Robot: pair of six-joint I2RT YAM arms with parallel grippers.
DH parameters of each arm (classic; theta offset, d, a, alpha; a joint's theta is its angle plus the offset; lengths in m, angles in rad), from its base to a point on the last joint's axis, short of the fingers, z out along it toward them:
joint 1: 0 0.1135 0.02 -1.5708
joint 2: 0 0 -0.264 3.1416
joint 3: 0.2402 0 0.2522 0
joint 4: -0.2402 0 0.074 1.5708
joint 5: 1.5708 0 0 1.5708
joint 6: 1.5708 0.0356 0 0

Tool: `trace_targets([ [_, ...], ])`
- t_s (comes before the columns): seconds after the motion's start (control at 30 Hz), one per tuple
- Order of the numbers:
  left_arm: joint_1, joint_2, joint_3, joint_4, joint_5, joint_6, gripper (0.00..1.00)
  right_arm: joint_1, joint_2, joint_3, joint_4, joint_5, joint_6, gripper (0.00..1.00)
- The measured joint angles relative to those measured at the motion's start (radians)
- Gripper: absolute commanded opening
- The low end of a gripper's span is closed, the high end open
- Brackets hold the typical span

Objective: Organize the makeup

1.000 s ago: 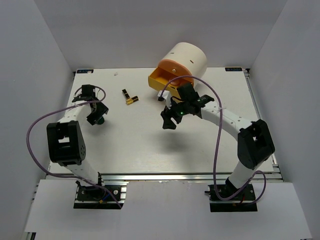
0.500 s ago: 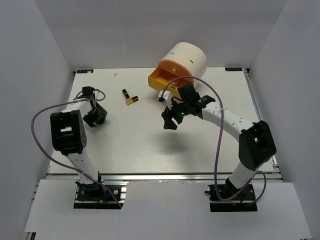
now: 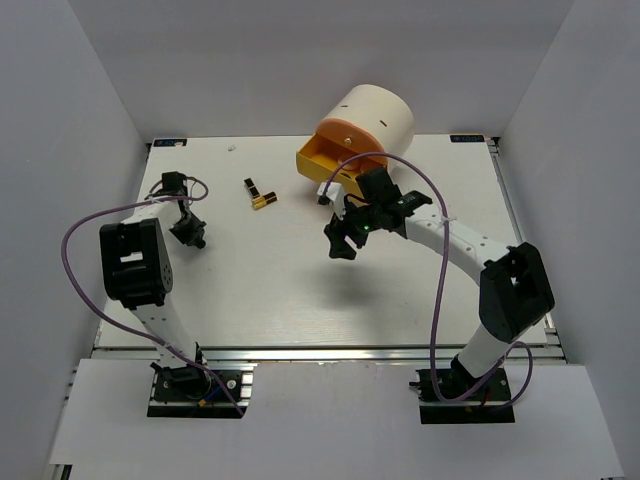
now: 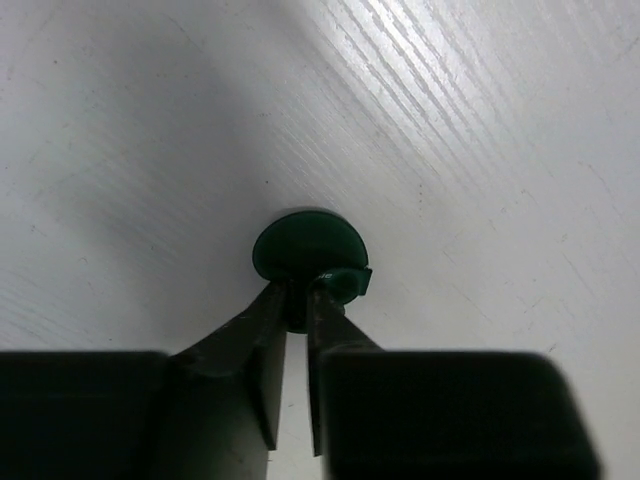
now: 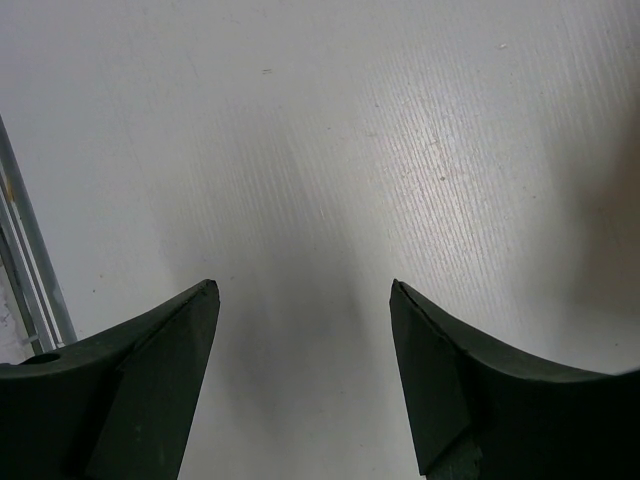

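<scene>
The left gripper point(image 4: 298, 300) is clenched on the near rim of the dark green disc point(image 4: 305, 245), at the left side of the worktop point(image 4: 480, 150). The right gripper point(image 5: 300, 295) hangs mid-worktop, spread wide and holding nothing. Two black-and-gold lipstick tubes point(image 3: 258, 193) lie farther back, left of the cream cylinder point(image 3: 375, 115) with its open orange drawer point(image 3: 335, 155).

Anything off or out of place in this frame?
Minor things only. Two lipstick tubes lie loose in a V on the table, left of the open orange drawer. The left gripper pinches the dark green disc by its near edge only, so the hold looks marginal.
</scene>
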Motion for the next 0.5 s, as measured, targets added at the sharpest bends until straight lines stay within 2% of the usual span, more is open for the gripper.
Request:
trace_targets([
  [0.13, 0.007, -0.027, -0.028, 0.029, 0.024, -0.003, 0.09, -0.002, -0.01, 0.0, -0.012, 0.004, -0.008, 0.74],
  [0.27, 0.003, -0.123, -0.129, 0.119, 0.127, -0.042, 0.04, -0.013, -0.034, 0.0, -0.015, 0.006, -0.013, 0.73],
  [0.5, -0.124, -0.302, -0.199, 0.276, 0.269, -0.148, 0.01, -0.117, -0.135, -0.001, 0.028, 0.005, -0.008, 0.68],
])
